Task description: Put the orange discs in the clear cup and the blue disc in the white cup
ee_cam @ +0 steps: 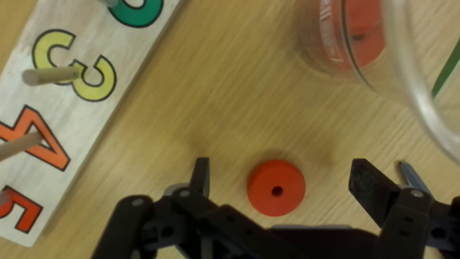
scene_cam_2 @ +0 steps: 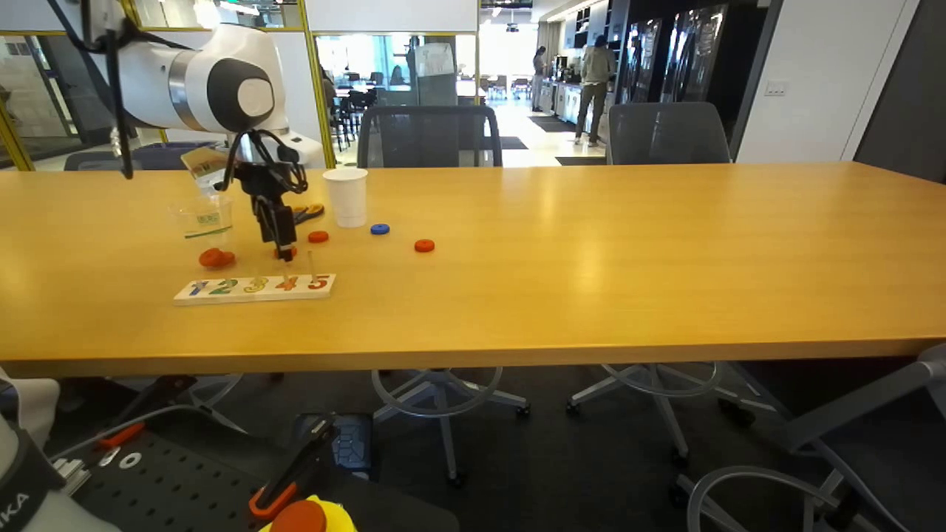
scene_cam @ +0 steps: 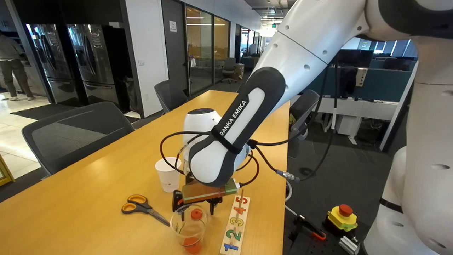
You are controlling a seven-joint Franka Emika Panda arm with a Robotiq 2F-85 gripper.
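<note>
Tabletop (scene_cam_2: pixel 628 295) stretches far to one side of the number board (scene_cam_2: pixel 255 292), which sits in from an edge. The gripper (ee_cam: pixel 280 176) has its fingers spread wide, gripping nothing; in the wrist view wood shows between each and one orange disc (ee_cam: pixel 276 181) in the gap. The white cup (scene_cam_2: pixel 347 199) stands upright; the clear cup (scene_cam: pixel 189 230), near the board's long edge, holds orange discs (scene_cam_2: pixel 214 257). Two more orange discs (scene_cam_2: pixel 424 246) lie loose, with the blue disc (scene_cam_2: pixel 380 229) between them, near the white cup.
</note>
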